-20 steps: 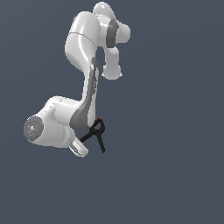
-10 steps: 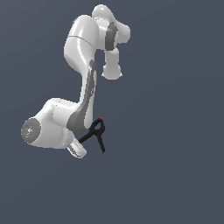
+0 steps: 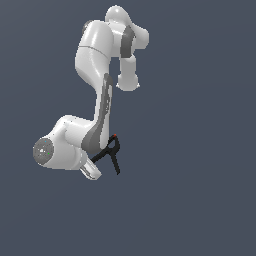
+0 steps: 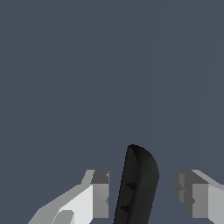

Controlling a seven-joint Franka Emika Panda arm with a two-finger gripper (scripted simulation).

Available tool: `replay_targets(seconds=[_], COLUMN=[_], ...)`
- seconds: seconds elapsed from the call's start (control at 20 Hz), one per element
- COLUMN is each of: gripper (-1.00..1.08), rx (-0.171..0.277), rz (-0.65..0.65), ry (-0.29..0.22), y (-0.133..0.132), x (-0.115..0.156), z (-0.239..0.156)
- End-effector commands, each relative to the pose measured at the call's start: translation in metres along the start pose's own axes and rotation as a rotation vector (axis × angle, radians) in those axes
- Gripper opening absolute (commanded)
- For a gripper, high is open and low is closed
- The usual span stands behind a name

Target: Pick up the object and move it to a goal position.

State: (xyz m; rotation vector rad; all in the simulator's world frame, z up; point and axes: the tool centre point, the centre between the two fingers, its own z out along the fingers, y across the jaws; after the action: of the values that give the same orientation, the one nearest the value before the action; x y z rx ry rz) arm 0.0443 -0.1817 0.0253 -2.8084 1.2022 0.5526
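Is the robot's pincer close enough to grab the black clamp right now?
Probably yes. In the wrist view the clamp sits between the open pincer's two fingers, with gaps on both sides and nothing in the way. It only needs to close.

In the wrist view the clamp (image 4: 138, 186) runs off the picture's edge, as do both fingers (image 4: 99, 194). In the exterior view the arm (image 3: 95, 135) hides the gripper, so its grip cannot be told.

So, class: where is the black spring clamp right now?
In the exterior view the black spring clamp sits just right of the arm's lower end; in the wrist view it lies between the open gripper fingers, touching neither.
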Motion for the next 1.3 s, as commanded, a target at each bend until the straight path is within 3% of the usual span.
replay_targets(seconds=[0.0, 0.05, 0.1, 0.8, 1.25], gripper=[0.28, 0.28, -1.0, -1.0, -1.0], rx=[0.0, 0.0, 0.0, 0.003, 0.033], rz=[0.0, 0.0, 0.0, 0.005, 0.048], ry=[0.001, 0.001, 0.001, 0.004, 0.043], y=[0.0001, 0.0001, 0.0001, -0.0004, -0.0047], x=[-0.0001, -0.0001, -0.0001, -0.0007, -0.0067], z=[0.004, 0.0043, 0.0043, 0.0038, 0.0001])
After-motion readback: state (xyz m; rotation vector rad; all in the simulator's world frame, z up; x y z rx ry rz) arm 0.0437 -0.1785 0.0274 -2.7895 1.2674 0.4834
